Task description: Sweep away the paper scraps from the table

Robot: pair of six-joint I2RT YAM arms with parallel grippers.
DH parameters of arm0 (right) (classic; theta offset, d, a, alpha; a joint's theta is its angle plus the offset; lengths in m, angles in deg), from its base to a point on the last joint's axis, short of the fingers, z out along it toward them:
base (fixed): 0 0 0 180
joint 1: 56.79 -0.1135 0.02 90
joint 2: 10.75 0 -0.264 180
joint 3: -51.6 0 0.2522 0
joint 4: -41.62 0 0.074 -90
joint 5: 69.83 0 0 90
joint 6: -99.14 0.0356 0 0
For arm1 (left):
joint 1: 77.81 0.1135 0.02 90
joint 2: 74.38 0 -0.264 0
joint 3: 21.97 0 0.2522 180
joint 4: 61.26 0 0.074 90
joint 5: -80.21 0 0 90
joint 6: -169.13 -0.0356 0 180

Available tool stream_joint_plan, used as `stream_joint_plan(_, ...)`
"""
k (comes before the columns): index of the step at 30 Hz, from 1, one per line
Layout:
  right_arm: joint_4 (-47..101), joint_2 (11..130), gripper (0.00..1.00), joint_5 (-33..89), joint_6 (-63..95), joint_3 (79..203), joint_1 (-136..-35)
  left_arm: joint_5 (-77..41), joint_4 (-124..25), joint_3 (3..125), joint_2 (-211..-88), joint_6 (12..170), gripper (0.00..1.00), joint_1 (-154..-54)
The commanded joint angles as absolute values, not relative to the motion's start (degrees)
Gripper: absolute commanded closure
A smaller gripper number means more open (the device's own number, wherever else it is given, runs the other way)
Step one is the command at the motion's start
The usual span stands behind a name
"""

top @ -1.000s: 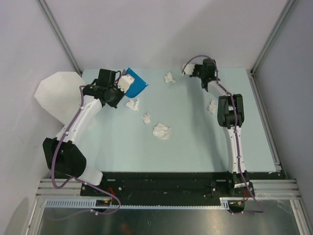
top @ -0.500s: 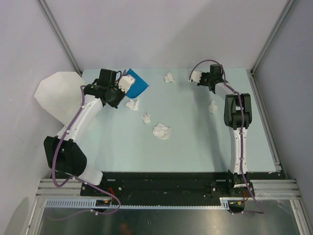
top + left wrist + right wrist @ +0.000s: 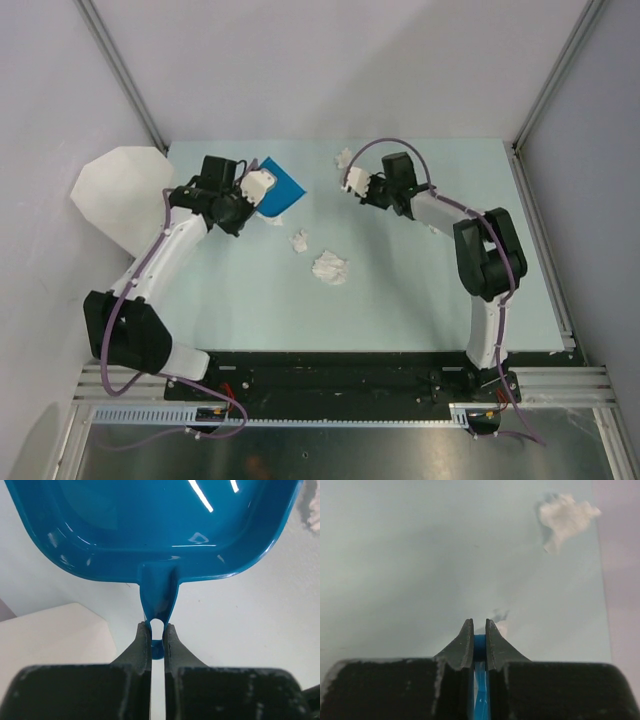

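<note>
Nearest on the bench [image 3: 400,300], two paper scraps [image 3: 329,266] left of centre, apart from both jaws. Farther out, left jaws clenched on the handle tab of a blue dustpan [image 3: 150,525], near the white bin [image 3: 120,195]. Right jaws clenched on a thin blue handle [image 3: 479,652], with a third scrap [image 3: 567,517] ahead, off to their left, near the back edge.

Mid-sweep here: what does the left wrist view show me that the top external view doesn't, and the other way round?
Only the left wrist view: a close look at the left gripper clamped on the handle of the dustpan. Only the top external view: the right gripper with its tool, and the paper scraps lying mid-table. Both: the blue dustpan, the white bin beside it, and the pale table.
</note>
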State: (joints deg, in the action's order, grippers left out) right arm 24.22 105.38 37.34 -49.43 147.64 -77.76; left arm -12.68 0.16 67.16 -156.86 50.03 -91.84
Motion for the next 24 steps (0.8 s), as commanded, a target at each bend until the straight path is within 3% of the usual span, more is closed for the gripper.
stream_joint_plan(1,14.8,98.6,1.0,36.6,-36.6,144.6,-81.8,-15.7,-0.2,63.1,-152.8,48.0,1.0,-92.1)
stream_joint_plan(7,19.5,89.3,1.0,31.9,-24.3,143.1,-85.9,-16.6,-0.2,57.0,-150.8,46.6,1.0,-92.1)
stream_joint_plan(13,22.7,85.3,1.0,23.0,-1.3,141.7,-89.6,-13.5,0.0,45.3,-148.2,43.1,1.0,-93.7)
stream_joint_plan(24,17.2,86.4,1.0,-15.2,21.9,140.1,-102.4,-11.3,1.4,38.0,-150.0,41.4,1.0,-99.7)
